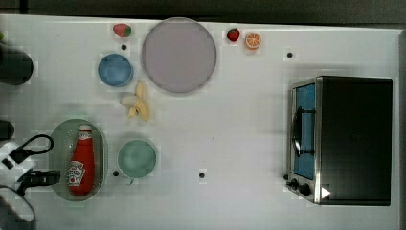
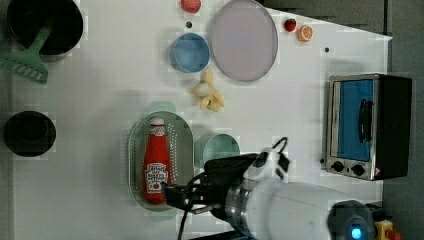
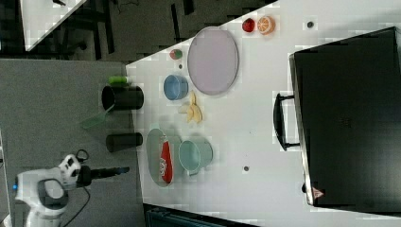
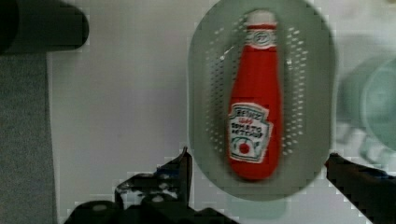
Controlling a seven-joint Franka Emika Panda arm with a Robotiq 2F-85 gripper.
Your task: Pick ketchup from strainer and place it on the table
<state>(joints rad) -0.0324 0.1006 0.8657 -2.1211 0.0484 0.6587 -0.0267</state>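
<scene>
Jaws (image 4: 257, 163) stand wide open and hold nothing; in the wrist view one dark finger (image 4: 180, 170) sits beside one edge of the strainer (image 4: 308, 70) and the other finger (image 4: 359, 179) beyond the opposite edge, so the basin's near end lies in the gap between them.

Ketchup bottle (image 4: 254, 102) lies flat on its side inside the pale green strainer, along its length, white cap pointing away from the jaws, base nearest them. Bottle and jaws are apart, not touching. Label reads "HEINZ" and "TOMATO KETCHUP", with a tomato emblem below; a smaller line between those words cannot be made out.

Strainer rests on the white bench (image 1: 230, 134) at the top view's left, just beside a round green bowl (image 1: 137, 158). Peeled banana (image 1: 139, 101), blue bowl (image 1: 115, 70) and large grey plate (image 1: 179, 54) lie further along the bench. Two strawberries (image 1: 122, 30) (image 1: 233, 34) and an orange half (image 1: 253, 40) sit near the far edge. Toaster oven (image 1: 344, 140) stands at the top view's right, well apart from the strainer; a red triangular warning mark shows on its casing, its content unreadable.

Obstructions: in the left view the arm (image 2: 280, 205) covers part of the green bowl and the gripper body overlaps the strainer's near rim. In the top view the gripper is cut off at the picture's left edge. A dark cup (image 3: 124, 141) stands beside the strainer.
</scene>
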